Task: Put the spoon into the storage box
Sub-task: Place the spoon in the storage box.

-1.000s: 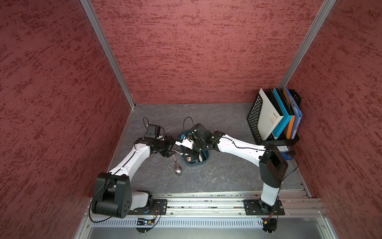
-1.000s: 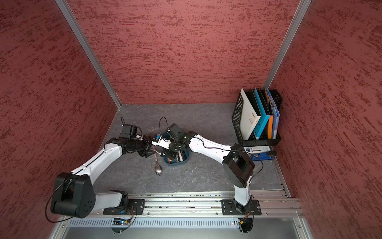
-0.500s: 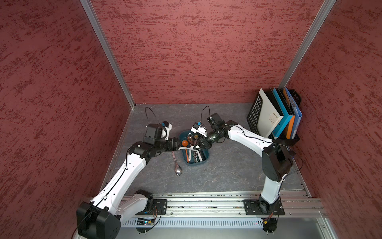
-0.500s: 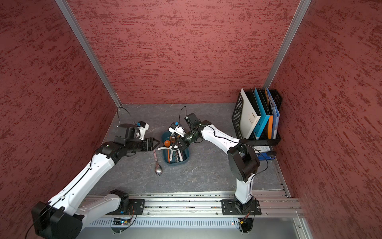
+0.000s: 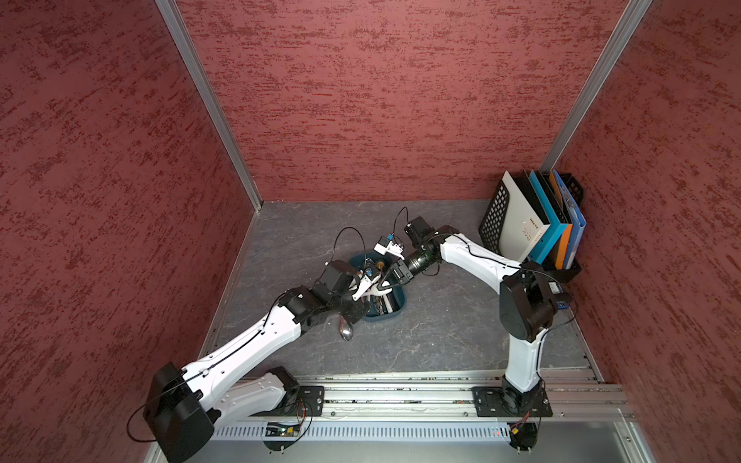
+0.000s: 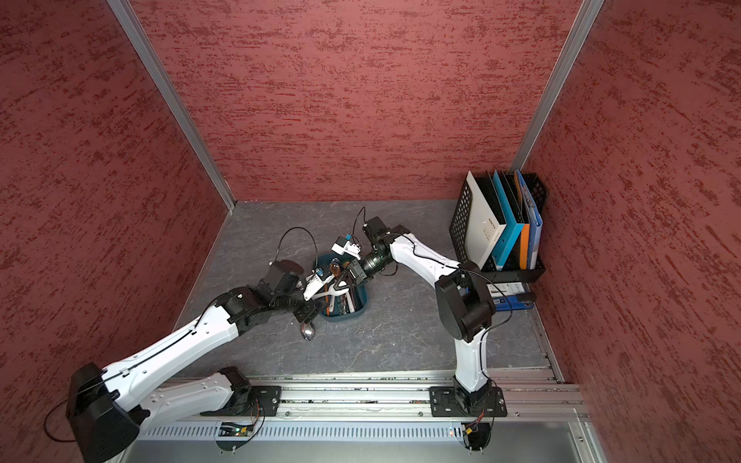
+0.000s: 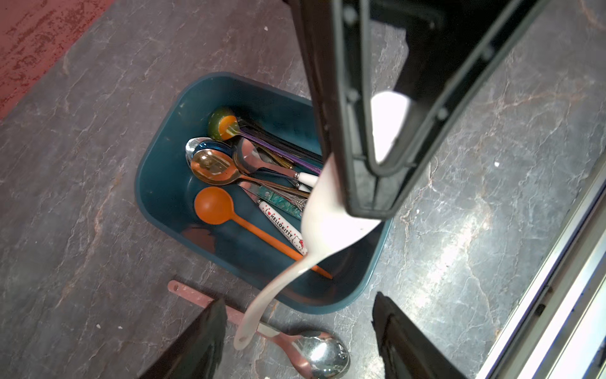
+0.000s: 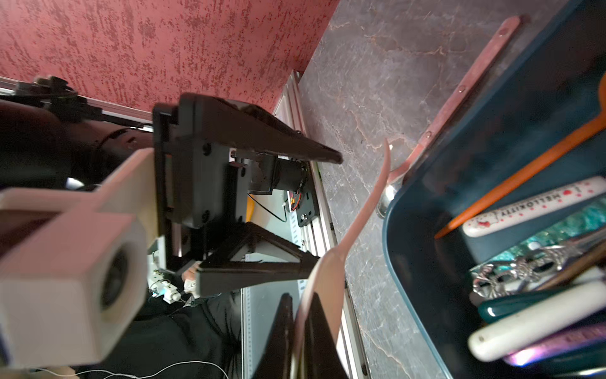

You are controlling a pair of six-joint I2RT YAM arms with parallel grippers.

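The spoon (image 7: 328,223) is white, and my right gripper (image 8: 300,328) is shut on its bowl. It hangs tilted over the near end of the dark teal storage box (image 7: 151,193), handle sloping down past the rim. The box, seen in both top views (image 5: 395,312) (image 6: 353,314), holds several spoons and other cutlery. My left gripper (image 7: 298,298) is open beside the box. The white handle's tip hangs just in front of its fingers (image 8: 314,154), untouched. In a top view the grippers (image 5: 359,308) (image 5: 387,280) nearly meet over the box.
A metal spoon with a pink handle (image 7: 314,357) lies on the grey table against the box's side, under the left gripper. A black mesh file rack (image 5: 493,216) with folders stands at the back right. The aluminium rail (image 5: 401,397) runs along the front edge.
The left gripper has moved right and down, close to the box and the white spoon's handle. The right gripper has stayed shut on the spoon over the box.
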